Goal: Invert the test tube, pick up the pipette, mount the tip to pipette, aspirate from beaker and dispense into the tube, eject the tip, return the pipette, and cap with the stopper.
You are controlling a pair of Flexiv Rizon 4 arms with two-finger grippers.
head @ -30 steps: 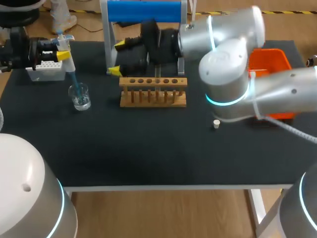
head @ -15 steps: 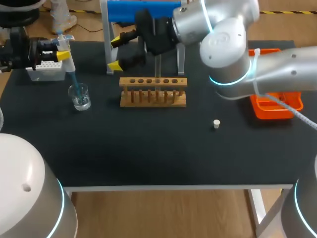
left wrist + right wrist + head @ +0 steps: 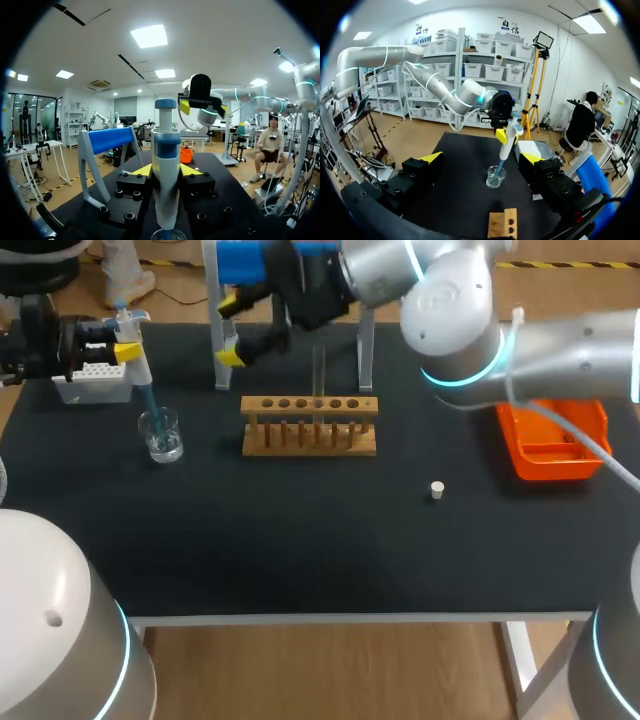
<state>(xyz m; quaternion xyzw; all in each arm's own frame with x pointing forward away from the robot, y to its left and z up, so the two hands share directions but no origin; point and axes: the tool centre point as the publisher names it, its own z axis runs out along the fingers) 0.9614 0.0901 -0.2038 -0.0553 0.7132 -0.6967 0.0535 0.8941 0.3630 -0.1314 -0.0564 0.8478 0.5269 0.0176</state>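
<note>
Far to the left of the wooden rack [image 3: 310,426], my left gripper [image 3: 166,171] is clamped on the pipette [image 3: 166,145]. A yellow-tipped finger presses against each side of its body, and the pipette stands upright. Its bluish tip [image 3: 147,402] reaches down into the glass beaker [image 3: 160,435], which stands on the black table [image 3: 300,540] to the left of the rack, well apart from it. I cannot tell whether the tip touches the liquid. The white tip box [image 3: 92,382] sits behind the beaker, farther left of the rack again, under my left gripper.

Behind the rack stands a frame [image 3: 213,320] with white legs and a blue bar across the top. My right arm [image 3: 450,310] comes in from the right and crosses behind the rack. My right gripper [image 3: 229,328] hangs above and behind the rack's left end, in front of the frame. Its fingers are spread wide with nothing between them, and they point left toward the pipette and beaker.

The test tube [image 3: 320,375] stands upright in a hole just right of the rack's middle, clear of both grippers. I cannot tell which end is up. To the right of the rack and a little forward, the small white stopper [image 3: 437,489] lies alone on the table. Farther right of the rack is the orange tray [image 3: 553,445].
</note>
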